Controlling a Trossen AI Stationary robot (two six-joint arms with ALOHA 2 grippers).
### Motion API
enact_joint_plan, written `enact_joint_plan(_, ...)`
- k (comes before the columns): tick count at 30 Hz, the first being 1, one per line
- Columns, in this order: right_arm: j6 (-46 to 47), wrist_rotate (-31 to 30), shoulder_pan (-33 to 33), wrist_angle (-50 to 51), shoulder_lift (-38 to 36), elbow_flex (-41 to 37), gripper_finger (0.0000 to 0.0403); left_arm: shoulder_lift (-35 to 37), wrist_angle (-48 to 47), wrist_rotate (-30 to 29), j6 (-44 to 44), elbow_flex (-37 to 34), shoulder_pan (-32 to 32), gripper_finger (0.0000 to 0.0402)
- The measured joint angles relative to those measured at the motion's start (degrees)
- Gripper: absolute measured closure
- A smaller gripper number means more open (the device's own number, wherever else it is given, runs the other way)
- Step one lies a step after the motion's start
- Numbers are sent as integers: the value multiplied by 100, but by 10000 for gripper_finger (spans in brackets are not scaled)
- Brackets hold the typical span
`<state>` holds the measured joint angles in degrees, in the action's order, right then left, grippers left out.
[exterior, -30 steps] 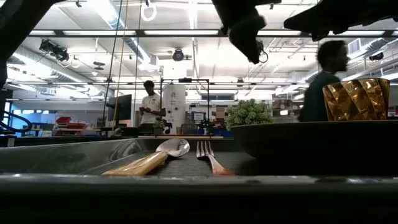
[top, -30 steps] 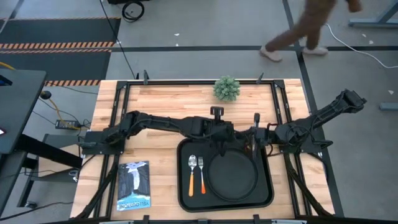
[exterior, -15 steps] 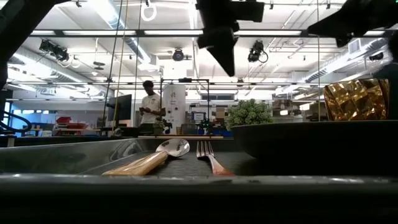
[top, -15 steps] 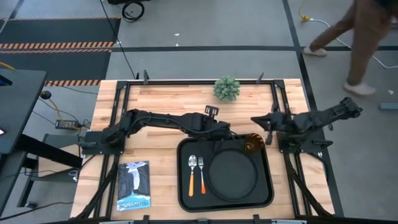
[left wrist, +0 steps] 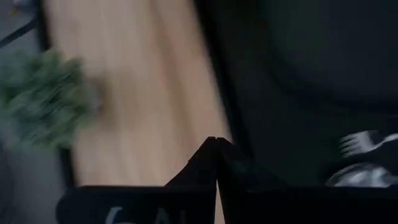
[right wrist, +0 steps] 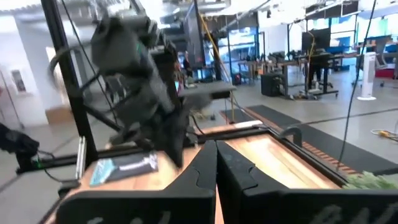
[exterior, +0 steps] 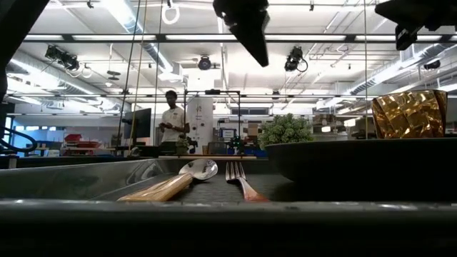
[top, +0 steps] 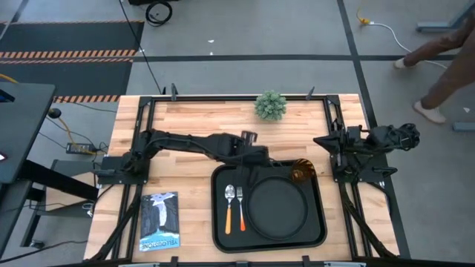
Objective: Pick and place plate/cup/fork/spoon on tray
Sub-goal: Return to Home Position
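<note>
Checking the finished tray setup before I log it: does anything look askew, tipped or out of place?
Nothing stands out. The plate lies flat on the tray, the spoon and fork lie parallel beside it, and the cup stands upright at the tray's far corner. Both hands are off them.

Tray (top: 220, 222): large black rectangle with rounded corners, at the tabletop's near edge, centre-right. Plate (top: 277, 208): round, black, flat, filling the tray's right part. Spoon (top: 229, 210) and fork (top: 240, 211): side by side along the tray's left edge, heads toward its far edge. Cup (top: 301, 171): amber, upright, in the tray's far right corner.
</note>
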<state>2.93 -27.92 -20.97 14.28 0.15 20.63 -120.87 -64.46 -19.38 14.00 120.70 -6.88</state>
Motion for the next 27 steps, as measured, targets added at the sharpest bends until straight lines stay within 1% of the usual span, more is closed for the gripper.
enact_joint_plan(3, 31, 33, 0, -406, 14, -223, 398, -10, 335, 280, 107, -344, -125, 396)
enact_joint_plan(6, 33, 52, 0, -879, 9, -581, 398, -11, 557, 292, 131, -650, -248, 396)
enact_joint_plan(8, 26, 59, -2, -1200, 10, -777, 398, 42, 540, 295, 97, -834, -305, 396)
enact_joint_plan(11, 28, 59, 0, -1274, 10, -926, 398, 277, 627, 321, 4, -1081, -362, 396)
enact_joint_plan(14, 62, 79, -2, -1250, 10, -960, 398, 685, 962, 324, -28, -1459, -425, 396)
enact_joint_plan(17, 131, 52, -2, -1141, 10, -962, 398, 1106, 1335, 362, -102, -2024, -472, 396)
enact_joint_plan(19, 169, 53, -2, -1173, 8, -960, 398, 1471, 1633, 396, -118, -2486, -484, 396)
enact_joint_plan(27, 377, 59, -2, -1305, 8, -1068, 398, 3036, 3525, 541, -130, -4547, -456, 396)
